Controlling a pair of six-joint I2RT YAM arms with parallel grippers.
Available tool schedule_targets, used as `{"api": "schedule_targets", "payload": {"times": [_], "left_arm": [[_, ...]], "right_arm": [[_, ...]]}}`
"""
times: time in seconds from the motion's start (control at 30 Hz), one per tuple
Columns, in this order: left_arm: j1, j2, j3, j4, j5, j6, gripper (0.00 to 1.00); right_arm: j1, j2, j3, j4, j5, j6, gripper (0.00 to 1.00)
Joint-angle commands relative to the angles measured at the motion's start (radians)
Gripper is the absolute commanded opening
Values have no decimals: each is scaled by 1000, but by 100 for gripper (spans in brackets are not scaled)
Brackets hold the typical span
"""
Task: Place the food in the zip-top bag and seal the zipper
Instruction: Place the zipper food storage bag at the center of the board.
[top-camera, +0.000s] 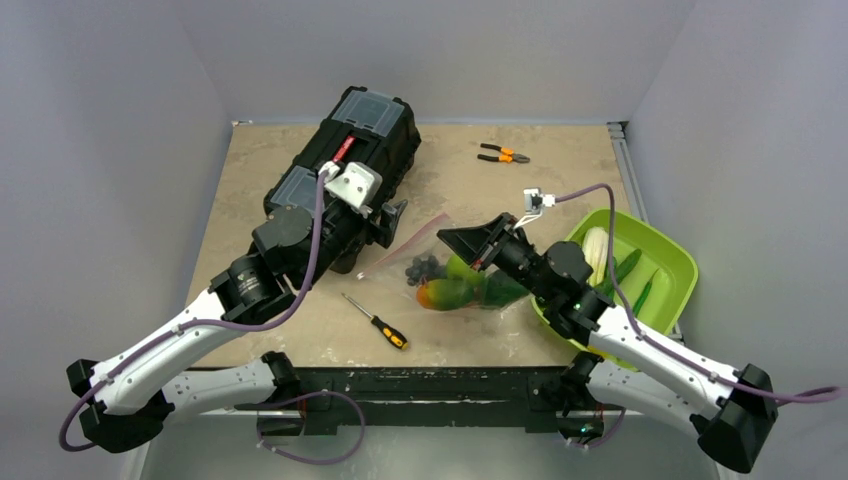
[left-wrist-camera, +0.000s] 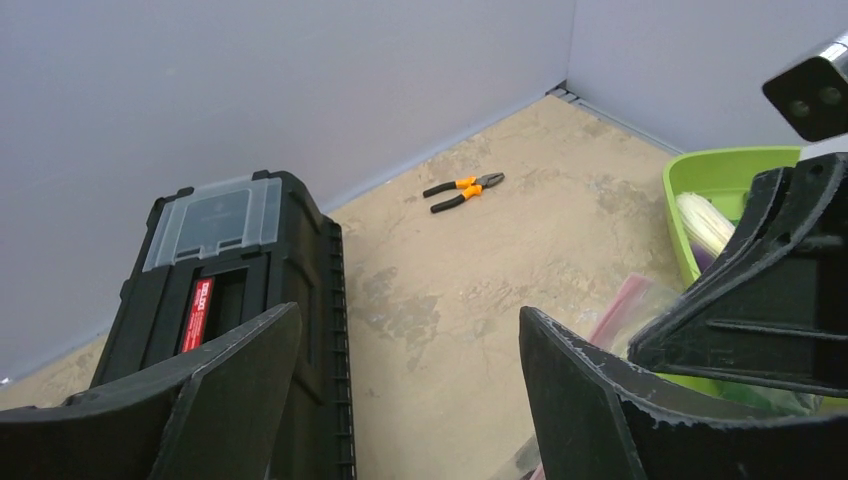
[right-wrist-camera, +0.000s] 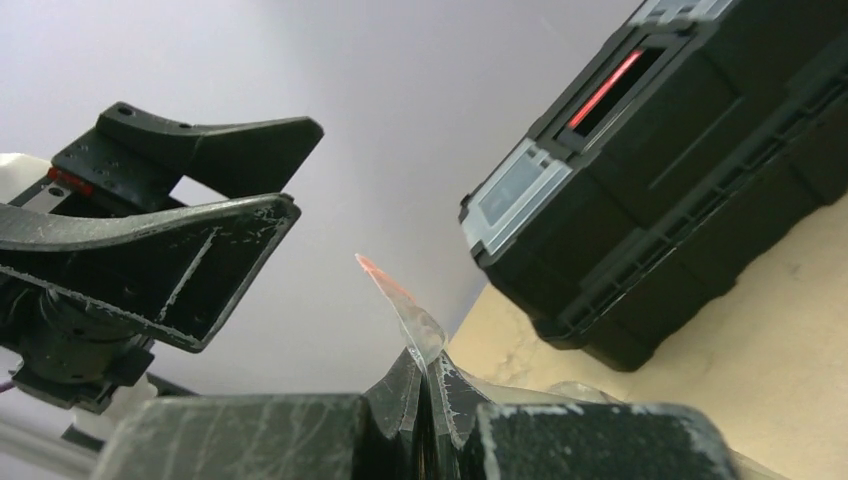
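Note:
The clear zip-top bag (top-camera: 455, 262) hangs mid-table with food in it: purple grapes (top-camera: 422, 268), an orange-and-green fruit (top-camera: 443, 293) and green pieces. Its pink zipper (top-camera: 405, 243) runs along the left edge. My right gripper (top-camera: 450, 240) is shut on that edge; in the right wrist view a clear flap with a pink tip (right-wrist-camera: 400, 295) sticks up from the closed right gripper (right-wrist-camera: 428, 365). My left gripper (top-camera: 388, 225) hangs open just left of the bag with nothing between its fingers, and the left wrist view shows only bare table inside the left gripper (left-wrist-camera: 410, 312). More food, a white-stemmed leafy green (top-camera: 597, 245), sits in the bowl.
A black toolbox (top-camera: 345, 180) lies at the back left, right behind my left gripper. The lime-green bowl (top-camera: 675, 262) stands at the right edge under my right arm. Orange-handled pliers (top-camera: 503, 154) lie at the back. A screwdriver (top-camera: 377, 322) lies near the front.

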Motion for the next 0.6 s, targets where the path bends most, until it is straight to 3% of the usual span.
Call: {"api": "schedule_targets", "payload": {"times": [0.0,0.23,0.57], "left_arm": [[6,-6,-9,44,-17,11,79],[4,-4,-9,45,-15,10,79],[4,11,-11,45,-5,9,79]], "right_arm": [[-18,71,88,144,-142,68,0],[-220,215,78,20,-162,152,0],[-263,489,315,-243,45,-106,0]]}}
